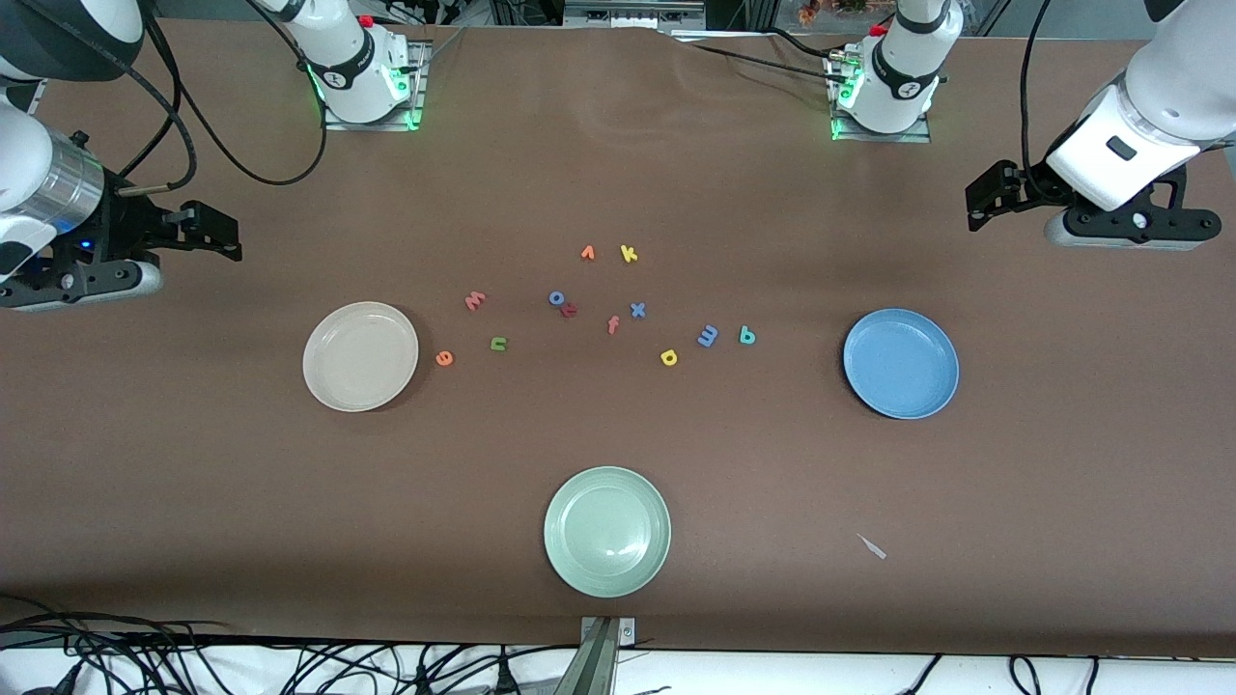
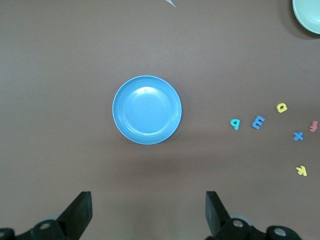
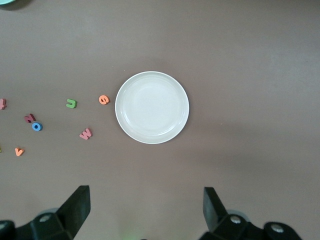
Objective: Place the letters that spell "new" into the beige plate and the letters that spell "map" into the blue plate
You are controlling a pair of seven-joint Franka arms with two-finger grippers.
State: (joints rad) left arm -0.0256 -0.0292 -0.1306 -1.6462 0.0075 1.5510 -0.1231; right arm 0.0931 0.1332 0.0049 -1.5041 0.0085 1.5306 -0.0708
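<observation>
The beige plate point(image 1: 360, 356) lies toward the right arm's end, with the orange e point(image 1: 444, 358), green n point(image 1: 498, 343) and pinkish w point(image 1: 474, 300) on the cloth beside it. The blue plate point(image 1: 901, 363) lies toward the left arm's end; the teal p point(image 1: 746, 335), blue m point(image 1: 708, 335) and yellow a point(image 1: 668, 357) lie between it and the table's middle. Both plates hold nothing. My right gripper point(image 1: 208, 232) hangs open, high over the table's end past the beige plate point(image 3: 152, 107). My left gripper point(image 1: 987, 198) hangs open likewise past the blue plate point(image 2: 147, 110).
A pale green plate point(image 1: 606, 531) sits nearest the front camera. Other letters lie mid-table: orange v point(image 1: 587, 253), yellow k point(image 1: 629, 254), blue o point(image 1: 557, 297), a dark red letter point(image 1: 569, 310), pink f point(image 1: 612, 324), blue x point(image 1: 637, 310). A small white scrap point(image 1: 872, 546) lies nearer the camera than the blue plate.
</observation>
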